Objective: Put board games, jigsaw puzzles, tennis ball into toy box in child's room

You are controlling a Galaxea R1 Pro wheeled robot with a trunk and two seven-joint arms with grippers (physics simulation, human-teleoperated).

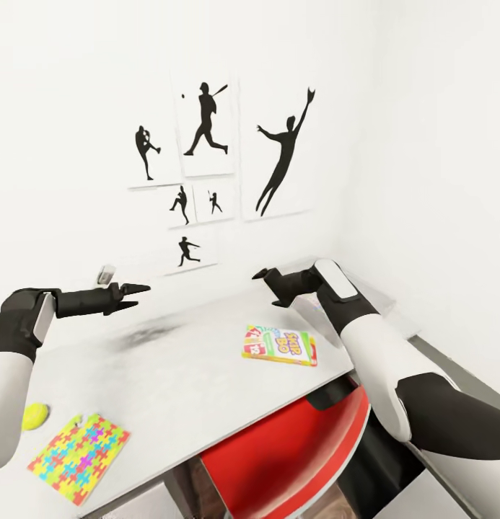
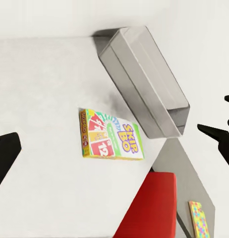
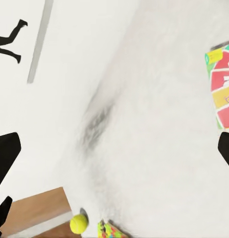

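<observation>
A Skip-Bo board game lies flat on the light grey table, near its front edge. Far left on the table rest a multicolour jigsaw puzzle and the yellow-green tennis ball. My left gripper hovers open above the table's back left. My right gripper hangs open above and behind the game, facing the left one. The left wrist view has the pale grey toy box just beyond the game, and a second jigsaw puzzle on the desk's darker part. The bed is out of view.
A red chair is tucked under the table's front edge, right below the game. The white wall with black sports silhouettes stands close behind the table. My right forearm crosses the table's right end.
</observation>
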